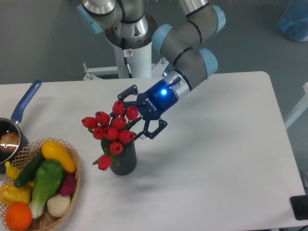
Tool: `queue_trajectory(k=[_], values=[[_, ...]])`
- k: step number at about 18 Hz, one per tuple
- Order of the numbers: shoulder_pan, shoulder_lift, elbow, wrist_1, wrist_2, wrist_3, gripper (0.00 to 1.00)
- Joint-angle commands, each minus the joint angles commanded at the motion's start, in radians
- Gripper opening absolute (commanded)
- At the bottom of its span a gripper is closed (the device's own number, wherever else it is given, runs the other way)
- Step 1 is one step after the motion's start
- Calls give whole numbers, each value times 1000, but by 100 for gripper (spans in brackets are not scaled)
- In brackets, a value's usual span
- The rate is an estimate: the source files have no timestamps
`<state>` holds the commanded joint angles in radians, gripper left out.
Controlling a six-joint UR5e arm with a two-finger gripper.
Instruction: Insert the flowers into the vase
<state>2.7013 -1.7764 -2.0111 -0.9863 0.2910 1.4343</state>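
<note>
The hand [142,113] is spread apart, just right of the flowers [111,129], which stand in the vase [123,160] below-left of it.

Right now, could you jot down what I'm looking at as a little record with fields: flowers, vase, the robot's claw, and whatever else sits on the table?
flowers: red tulips, stems down in the vase, heads above its mouth, one drooping left
vase: dark ribbed cylinder, upright on the table
gripper: fingers spread apart, right beside the top tulips, not clamped on them
basket: wicker, lower left, filled with toy vegetables and fruit
saucepan: blue handle, left edge, partly cut off
</note>
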Motion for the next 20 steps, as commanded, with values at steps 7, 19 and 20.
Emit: queue_trajectory(k=[7, 19, 20], values=[[51, 69, 57, 0, 181, 0, 100], [143, 60, 188, 40, 615, 58, 100], [137, 48, 208, 41, 675, 54, 100]])
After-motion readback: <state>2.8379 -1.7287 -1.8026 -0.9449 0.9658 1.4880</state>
